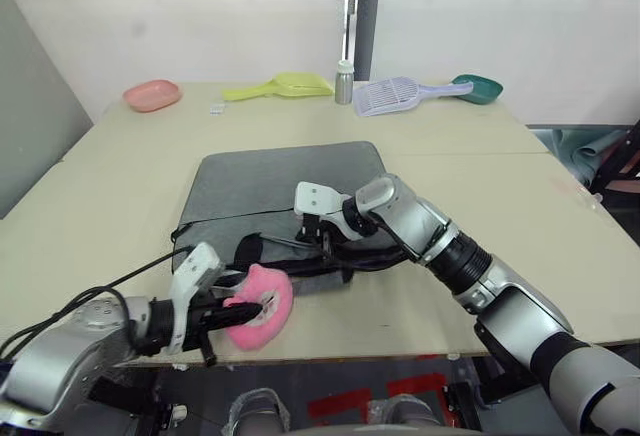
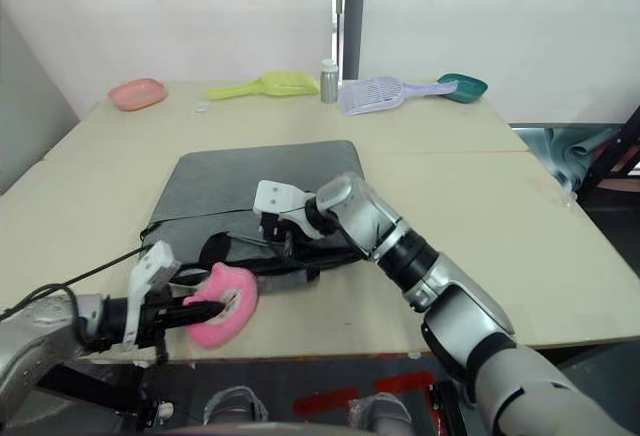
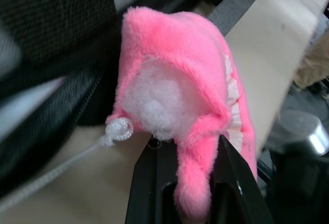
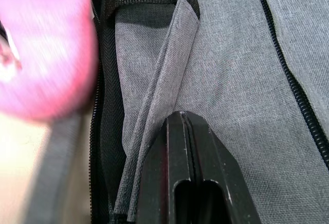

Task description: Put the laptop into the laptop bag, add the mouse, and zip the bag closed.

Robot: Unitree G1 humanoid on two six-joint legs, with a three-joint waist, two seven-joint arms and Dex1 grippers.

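Seen twice from head height, looking forward and down over a tan table (image 1: 90, 196) toward a white wall (image 1: 200, 6); the two eye views nearly alike, one set slightly to the side of the other, both taking in the grey laptop bag (image 1: 280, 181), a pink plush toy (image 1: 262, 306) at the near edge and scoops along the far edge. From the left wrist, pressed very close against the plush toy (image 3: 175, 95), looking along the left gripper (image 3: 190, 203). From the right wrist, very close over the bag's fabric (image 4: 231, 70) and zipper, looking along the right gripper (image 4: 187, 126), with the same pink toy at one edge.
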